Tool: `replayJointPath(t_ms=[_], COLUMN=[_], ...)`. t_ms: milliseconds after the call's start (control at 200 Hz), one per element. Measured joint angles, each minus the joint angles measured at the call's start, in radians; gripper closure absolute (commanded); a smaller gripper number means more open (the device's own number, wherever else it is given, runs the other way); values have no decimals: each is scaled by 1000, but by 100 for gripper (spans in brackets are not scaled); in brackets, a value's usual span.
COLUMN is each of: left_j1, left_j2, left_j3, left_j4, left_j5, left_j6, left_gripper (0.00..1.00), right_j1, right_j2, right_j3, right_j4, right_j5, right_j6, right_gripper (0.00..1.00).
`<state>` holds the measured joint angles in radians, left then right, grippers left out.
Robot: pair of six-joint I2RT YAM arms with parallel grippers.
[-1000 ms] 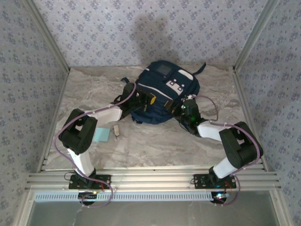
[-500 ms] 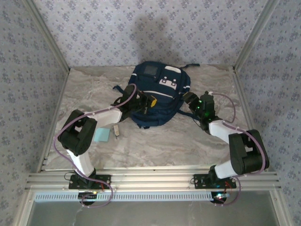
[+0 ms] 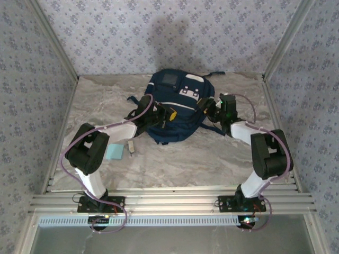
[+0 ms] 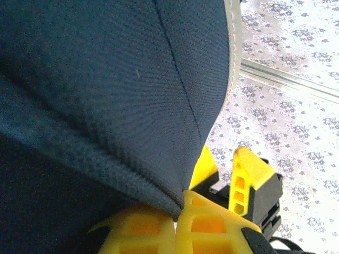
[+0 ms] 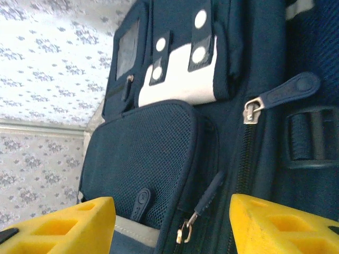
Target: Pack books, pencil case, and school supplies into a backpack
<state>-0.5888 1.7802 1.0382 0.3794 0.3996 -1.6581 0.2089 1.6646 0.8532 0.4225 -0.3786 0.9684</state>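
Top external view: backpack (image 3: 177, 108) at the back of the desk (image 3: 185, 164), a claw at each side.

My left claw (image 3: 161, 115) is clamped on a fold of its navy fabric. My right claw (image 3: 207, 110) gapes wide before the zipper pull (image 5: 186, 227), gripping nothing. If I close off that small pull, I could catch the mesh pocket (image 5: 143, 159) and the zip will not run. If my left pinch slips, the bag may sag. The light-blue pad (image 3: 113, 152) and beige block (image 3: 130, 147) wait unpacked by my left arm.
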Motion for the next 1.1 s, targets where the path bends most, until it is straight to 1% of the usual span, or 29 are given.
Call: replayJointPath(t_ms=[210,400,700,755,855,1009,1099], left_j1=[2,6,10,12,13,13,14], left_j2=[0,0,2,2,2,0,0], left_j3=[-1,-1,-1,-3,-17,-35,-35], left_j4=[7,10,10,11,23,37,37], left_j5=[5,9,14,15,17,22,23], left_j6=[0,0,0,0,-1,-1,-1], left_gripper=[100,100,100,100,100,100,100], right_j1=[19,34,35,30,17,-2,-9], right_j2=[86,109,186,187,187,187,187], right_j3=[23,23,23,23,27,36,36], right_j4=[29,57,182,207,261,292,306], right_j5=[-56,-54,-82,-82,-83,-83,-83], right_j6=[16,36,103,111,119,120,123], right_gripper=[40,39,44,46,55,60,68])
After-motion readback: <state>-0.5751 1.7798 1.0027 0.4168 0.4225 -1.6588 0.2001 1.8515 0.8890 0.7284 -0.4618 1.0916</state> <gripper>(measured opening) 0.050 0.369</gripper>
